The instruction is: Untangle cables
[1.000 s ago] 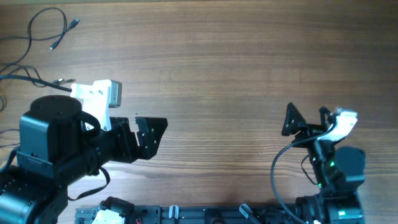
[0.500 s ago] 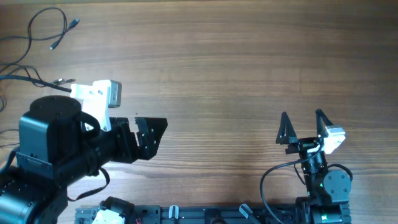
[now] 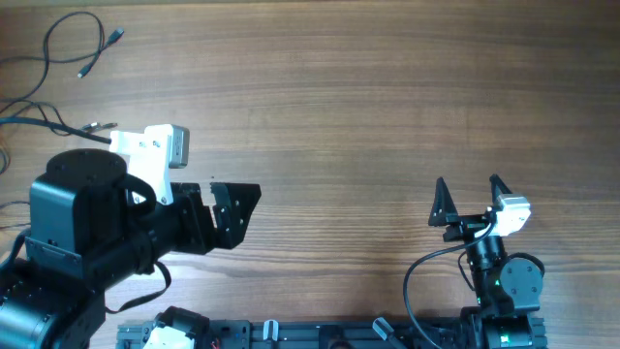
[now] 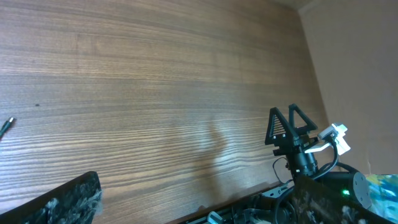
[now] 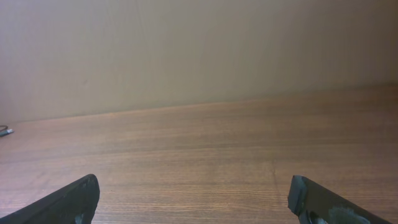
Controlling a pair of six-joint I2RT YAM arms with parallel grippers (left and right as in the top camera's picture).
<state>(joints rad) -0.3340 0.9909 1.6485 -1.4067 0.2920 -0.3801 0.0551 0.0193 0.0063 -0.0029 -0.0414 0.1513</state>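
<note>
Right end effector [image 3: 468, 184] has pulled back toward its base, jaws wide and empty. Left end effector [image 3: 240, 211] hasn't budged, also wide open. Cables [image 3: 85, 70] lie well beyond the left one on the counter [image 3: 387, 87], untouched, so looks like no untangling going on right now.

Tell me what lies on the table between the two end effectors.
Nothing: the overhead view shows only bare wooden table between the left end effector and the right end effector.
</note>
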